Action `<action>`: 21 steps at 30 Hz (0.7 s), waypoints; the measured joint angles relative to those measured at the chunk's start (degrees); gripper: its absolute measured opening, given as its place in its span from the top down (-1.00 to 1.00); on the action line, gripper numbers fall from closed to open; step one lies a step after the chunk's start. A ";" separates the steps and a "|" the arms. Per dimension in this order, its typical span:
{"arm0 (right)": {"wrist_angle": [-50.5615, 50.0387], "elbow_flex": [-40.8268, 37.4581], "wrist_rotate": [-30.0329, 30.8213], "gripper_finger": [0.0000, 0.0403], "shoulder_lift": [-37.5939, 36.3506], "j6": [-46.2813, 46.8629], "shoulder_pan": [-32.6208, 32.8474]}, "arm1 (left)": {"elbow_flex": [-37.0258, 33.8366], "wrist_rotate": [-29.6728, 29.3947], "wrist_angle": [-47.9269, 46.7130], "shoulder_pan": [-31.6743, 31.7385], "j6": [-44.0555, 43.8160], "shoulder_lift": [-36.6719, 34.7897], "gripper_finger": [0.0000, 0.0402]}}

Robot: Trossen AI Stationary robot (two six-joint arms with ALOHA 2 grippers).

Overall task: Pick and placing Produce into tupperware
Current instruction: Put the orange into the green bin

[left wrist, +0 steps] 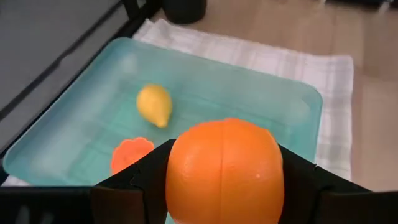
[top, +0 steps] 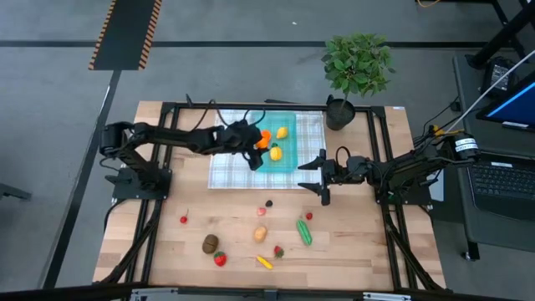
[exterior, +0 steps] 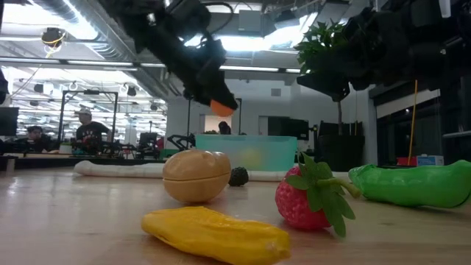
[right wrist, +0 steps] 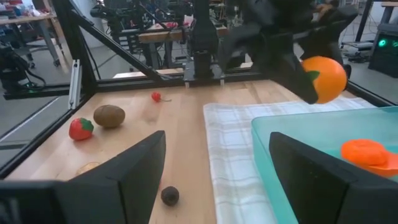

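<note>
My left gripper (top: 256, 149) hangs over the teal tupperware (top: 292, 163), shut on an orange (left wrist: 224, 171); the orange also shows in the right wrist view (right wrist: 324, 78) and the low view (exterior: 221, 105). Inside the tupperware lie a yellow lemon (left wrist: 154, 104) and a flat orange piece (left wrist: 130, 154). My right gripper (top: 318, 180) stands open at the tupperware's right end, level, holding nothing. More produce lies on the bare wood nearer the front: a potato (top: 261, 233), a cucumber (top: 304, 232), a kiwi (top: 210, 243) and strawberries (top: 220, 258). My left gripper pinches the orange by two opposite sides (left wrist: 177, 180) between its two fingers (left wrist: 140, 183). The fingers come slanting down from the table's left. The orange is lifted clear, above the tupperware's floor.
A white-and-grey checked cloth (top: 226, 167) lies under the tupperware. A potted plant (top: 358, 63) stands at the far right corner. A black frame (top: 159, 167) rims the table. A cherry (top: 184, 219) and a dark berry (top: 269, 202) lie on the wood.
</note>
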 joint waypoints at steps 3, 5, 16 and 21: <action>-0.02 0.00 0.00 -0.43 0.00 -0.53 0.00 | 3.73 2.66 -5.80 0.61 0.91 0.03 -0.02; -0.08 0.00 0.00 -0.43 0.00 -0.59 0.00 | 5.87 3.65 -9.73 0.82 1.01 0.03 -0.02; -0.15 0.00 -0.02 -0.43 0.00 -0.62 0.00 | 9.64 3.88 -18.55 0.80 2.49 0.01 -0.02; -0.16 0.00 -0.04 -0.43 0.00 -0.60 0.00 | 9.60 3.90 -18.40 0.80 2.50 1.70 -0.02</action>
